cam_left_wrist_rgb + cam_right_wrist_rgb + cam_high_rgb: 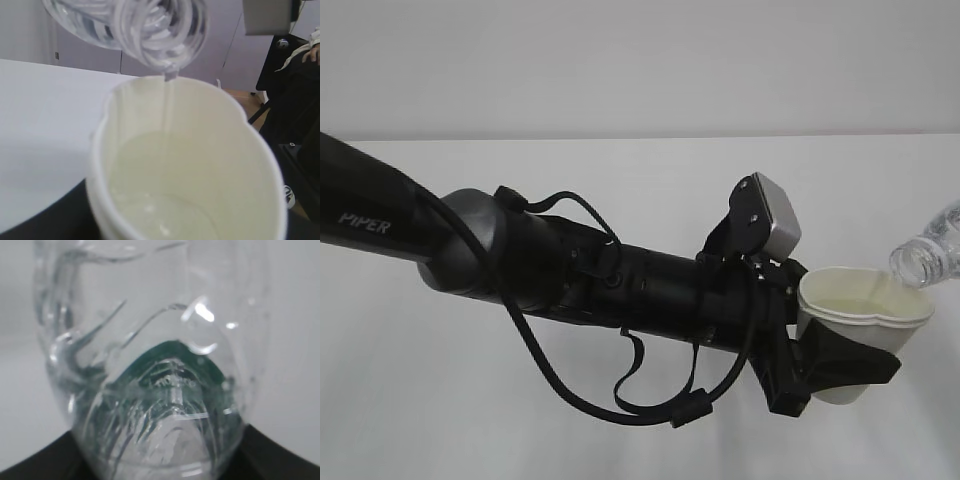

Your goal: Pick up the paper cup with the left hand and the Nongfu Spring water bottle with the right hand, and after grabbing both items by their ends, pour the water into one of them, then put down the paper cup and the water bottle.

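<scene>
One paper cup [860, 330], one water bottle [928, 250], one black arm [570, 265]

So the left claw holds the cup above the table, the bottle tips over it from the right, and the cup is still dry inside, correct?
Not quite: the cup is not dry. The left wrist view shows water pooled in its bottom and a thin stream falling from the bottle. The rest holds: the left claw grips the cup and the bottle tips in from the right.

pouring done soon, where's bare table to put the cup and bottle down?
Free: the white table in front of the left arm, and the strip behind it up to the wall. Crowded: the right edge, where the left tool holds the paper cup under the tilted water bottle.
</scene>
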`<act>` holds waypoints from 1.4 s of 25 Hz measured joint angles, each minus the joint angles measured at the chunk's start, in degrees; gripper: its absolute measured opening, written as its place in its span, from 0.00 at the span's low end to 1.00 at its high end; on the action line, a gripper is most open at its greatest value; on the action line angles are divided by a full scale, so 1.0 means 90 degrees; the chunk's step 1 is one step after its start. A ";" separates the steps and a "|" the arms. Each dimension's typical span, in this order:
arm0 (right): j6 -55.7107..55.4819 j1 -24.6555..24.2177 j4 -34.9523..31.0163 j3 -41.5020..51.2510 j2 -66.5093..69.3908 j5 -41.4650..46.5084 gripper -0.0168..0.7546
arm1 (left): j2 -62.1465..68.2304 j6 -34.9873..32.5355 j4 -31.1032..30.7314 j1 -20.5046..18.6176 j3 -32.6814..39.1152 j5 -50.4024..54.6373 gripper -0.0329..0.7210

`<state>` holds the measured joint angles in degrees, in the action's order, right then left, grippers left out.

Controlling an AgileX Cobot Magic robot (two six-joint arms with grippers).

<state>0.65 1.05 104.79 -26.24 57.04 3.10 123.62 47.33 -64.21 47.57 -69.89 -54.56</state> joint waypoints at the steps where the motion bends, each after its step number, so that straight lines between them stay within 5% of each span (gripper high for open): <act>1: 0.0000 0.0000 0.0000 0.0000 0.0000 0.0000 0.54 | 0.0000 0.0000 0.0000 0.0000 0.0000 0.0000 0.59; 35: 0.0105 0.0000 0.0000 0.0000 0.0000 0.0013 0.54 | 0.0000 0.0000 -0.0014 0.0000 0.0000 0.0000 0.59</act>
<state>1.60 1.05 104.79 -26.24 57.04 3.22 123.62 47.33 -64.34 47.57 -69.89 -54.56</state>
